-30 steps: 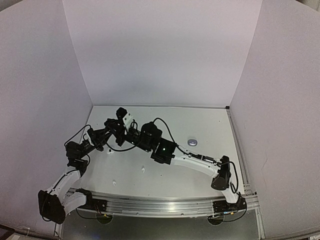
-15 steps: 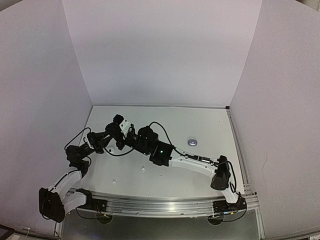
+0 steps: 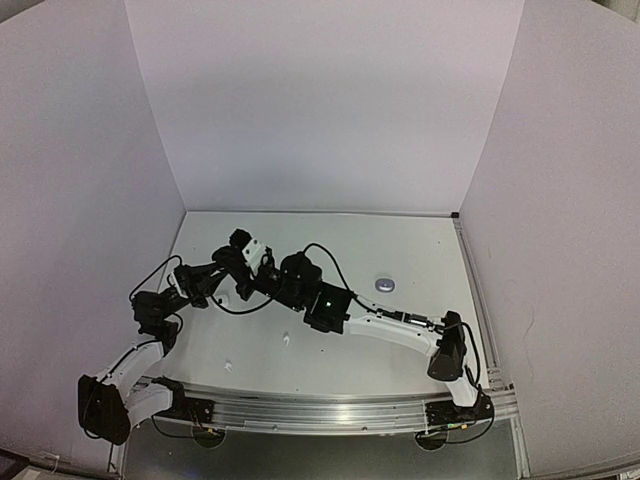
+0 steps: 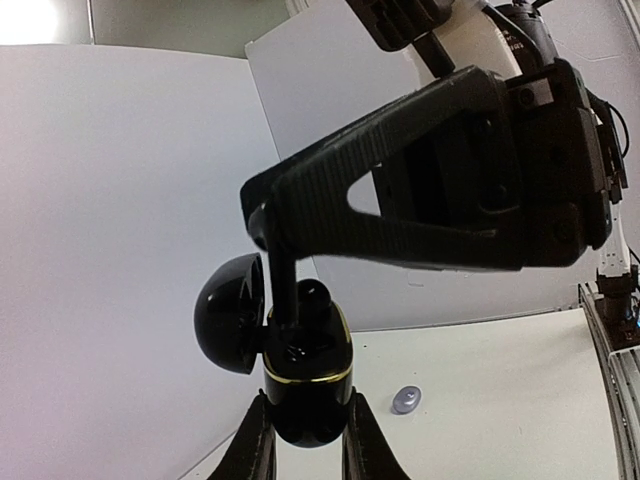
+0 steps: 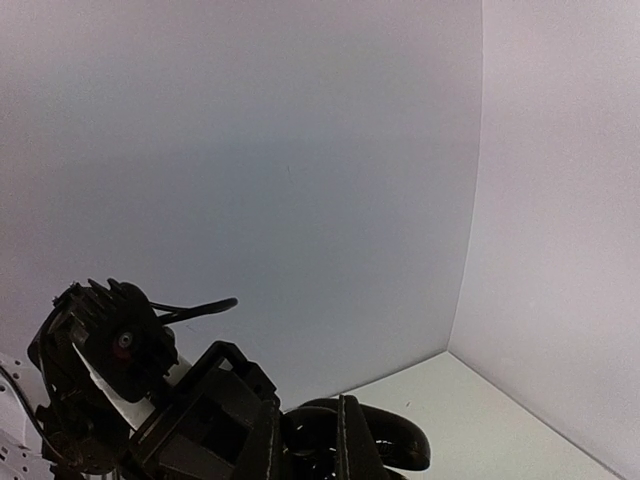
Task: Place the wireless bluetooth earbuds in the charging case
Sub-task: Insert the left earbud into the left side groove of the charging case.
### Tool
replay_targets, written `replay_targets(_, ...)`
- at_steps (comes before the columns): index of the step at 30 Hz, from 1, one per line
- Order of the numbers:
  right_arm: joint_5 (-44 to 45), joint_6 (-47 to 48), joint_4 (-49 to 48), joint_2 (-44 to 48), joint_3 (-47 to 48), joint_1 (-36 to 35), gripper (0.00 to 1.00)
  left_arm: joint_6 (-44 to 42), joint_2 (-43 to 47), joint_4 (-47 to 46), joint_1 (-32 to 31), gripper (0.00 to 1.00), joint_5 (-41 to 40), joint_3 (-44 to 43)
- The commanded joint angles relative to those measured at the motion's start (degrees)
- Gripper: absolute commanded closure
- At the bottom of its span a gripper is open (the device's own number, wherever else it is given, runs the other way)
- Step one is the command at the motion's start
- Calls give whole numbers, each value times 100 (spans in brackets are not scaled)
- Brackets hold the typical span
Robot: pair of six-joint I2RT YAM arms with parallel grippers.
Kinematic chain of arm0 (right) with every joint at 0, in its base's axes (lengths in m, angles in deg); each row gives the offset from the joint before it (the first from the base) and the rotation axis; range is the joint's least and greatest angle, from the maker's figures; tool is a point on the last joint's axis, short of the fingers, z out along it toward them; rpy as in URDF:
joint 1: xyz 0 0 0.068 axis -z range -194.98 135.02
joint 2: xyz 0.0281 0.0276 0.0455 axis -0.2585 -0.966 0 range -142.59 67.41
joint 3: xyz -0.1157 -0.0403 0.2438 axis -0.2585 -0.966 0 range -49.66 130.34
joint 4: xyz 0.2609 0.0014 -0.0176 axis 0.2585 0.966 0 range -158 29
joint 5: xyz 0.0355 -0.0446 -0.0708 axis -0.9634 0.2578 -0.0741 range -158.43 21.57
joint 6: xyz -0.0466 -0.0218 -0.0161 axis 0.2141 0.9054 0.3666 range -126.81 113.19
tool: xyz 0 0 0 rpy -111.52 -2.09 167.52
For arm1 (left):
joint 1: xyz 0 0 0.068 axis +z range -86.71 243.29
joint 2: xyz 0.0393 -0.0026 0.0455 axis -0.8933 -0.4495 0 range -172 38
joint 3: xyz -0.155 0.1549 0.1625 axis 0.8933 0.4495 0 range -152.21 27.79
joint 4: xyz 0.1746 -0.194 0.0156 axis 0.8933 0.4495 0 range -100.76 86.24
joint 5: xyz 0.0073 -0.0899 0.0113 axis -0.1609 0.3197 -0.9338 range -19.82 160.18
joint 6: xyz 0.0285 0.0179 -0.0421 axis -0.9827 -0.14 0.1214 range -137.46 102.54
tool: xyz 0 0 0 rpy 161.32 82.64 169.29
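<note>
My left gripper (image 4: 305, 440) is shut on the lower half of a glossy black charging case (image 4: 306, 375) with a gold band. It holds the case upright above the table, with the lid (image 4: 228, 312) swung open to the left. My right gripper (image 5: 305, 445) comes down from above with its narrow fingers (image 4: 280, 285) reaching into the case's open top. It is shut on a black earbud (image 4: 316, 297), which sits at the case's mouth. In the top view the two grippers meet at the left middle of the table (image 3: 266, 275).
A silvery grey pebble-like case (image 3: 385, 284) lies closed on the table behind the right arm, also visible from the left wrist (image 4: 406, 400). Two tiny white buds (image 3: 287, 340) (image 3: 228, 366) lie near the front. White walls enclose the table on three sides.
Both grippers, still joined at the case, have shifted slightly toward the front. The right arm's elbow has moved a little. Neither grip has changed.
</note>
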Motion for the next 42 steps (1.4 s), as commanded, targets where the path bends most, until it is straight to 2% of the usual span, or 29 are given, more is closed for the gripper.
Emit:
replay_targets(1,52,265,-189,527,-36,-123,100,88,107,-203,-23,100,-110,57)
replay_targets(19,419,433,-133,270,-116,-119,100,81,85,-192,-20,100,-131,40)
replay_targets(42,291,192,94,-105,160,-39,100,75,67,-174,-17,100,-157,-9)
